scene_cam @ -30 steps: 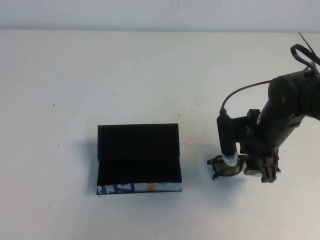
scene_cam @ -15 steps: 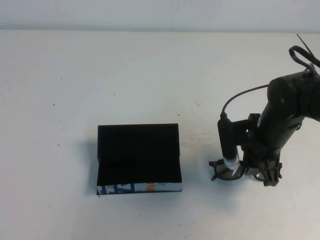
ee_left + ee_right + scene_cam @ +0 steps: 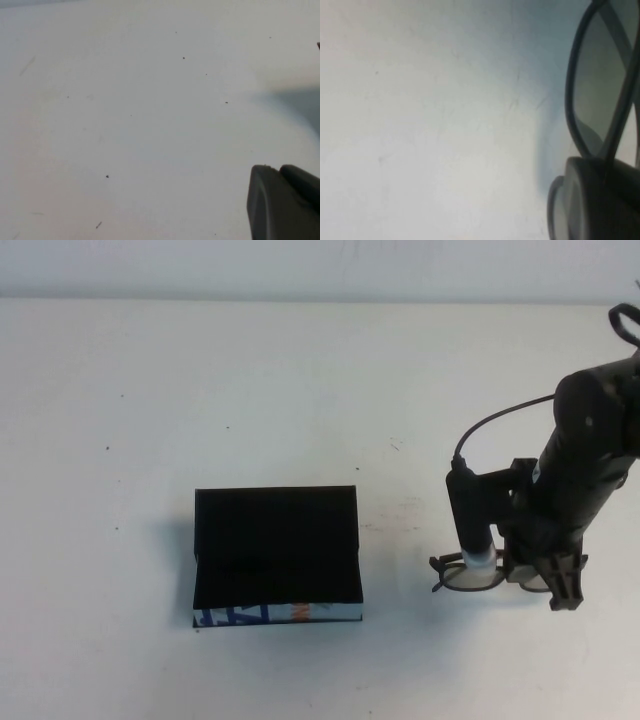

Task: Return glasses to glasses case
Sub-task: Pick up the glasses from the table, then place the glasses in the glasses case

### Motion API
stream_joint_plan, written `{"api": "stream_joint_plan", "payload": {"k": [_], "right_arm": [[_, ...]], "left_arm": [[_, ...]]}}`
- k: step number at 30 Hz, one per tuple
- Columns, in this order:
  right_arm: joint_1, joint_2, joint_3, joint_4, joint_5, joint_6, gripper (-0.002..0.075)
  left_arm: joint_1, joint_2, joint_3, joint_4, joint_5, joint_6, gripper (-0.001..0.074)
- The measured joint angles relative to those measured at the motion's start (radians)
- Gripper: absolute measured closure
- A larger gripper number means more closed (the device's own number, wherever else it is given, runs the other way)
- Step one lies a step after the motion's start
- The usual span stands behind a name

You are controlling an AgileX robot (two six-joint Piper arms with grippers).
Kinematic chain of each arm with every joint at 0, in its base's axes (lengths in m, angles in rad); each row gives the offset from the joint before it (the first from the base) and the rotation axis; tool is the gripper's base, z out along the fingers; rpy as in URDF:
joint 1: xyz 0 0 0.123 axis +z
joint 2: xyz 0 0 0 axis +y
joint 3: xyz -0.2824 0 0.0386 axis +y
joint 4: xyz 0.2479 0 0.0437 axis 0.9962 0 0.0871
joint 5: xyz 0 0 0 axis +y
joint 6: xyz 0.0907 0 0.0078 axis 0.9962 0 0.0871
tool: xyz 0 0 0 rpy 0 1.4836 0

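Observation:
The glasses case lies open at the table's middle left, its black lining showing and its white printed front edge toward me. The glasses are well to the right of the case, lenses facing toward me, low over the table. My right gripper points down and is shut on the glasses at their right half. In the right wrist view a lens and the dark frame of the glasses fill the edge beside the right gripper. My left gripper shows only in its wrist view, over bare table.
The white table stretches around the case, with small dark specks. A black cable loops from the right arm's wrist camera. The table's back edge runs along the top of the high view.
My right gripper has moved right and a little toward me, and the glasses have moved with it. The case has not moved.

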Motion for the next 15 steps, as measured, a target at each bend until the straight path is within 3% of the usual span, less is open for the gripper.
{"api": "stream_joint_plan", "payload": {"k": [8, 15], "right_arm": [[0.143, -0.123, -0.079, 0.028, 0.115, 0.039, 0.0719], [0.296, 0.035, -0.332, 0.091, 0.218, 0.062, 0.0719]], "left_arm": [[0.0, 0.0, 0.0, 0.0, 0.0, 0.0, 0.0736], [0.0, 0.0, 0.0, 0.0, 0.0, 0.0, 0.0736]]}}
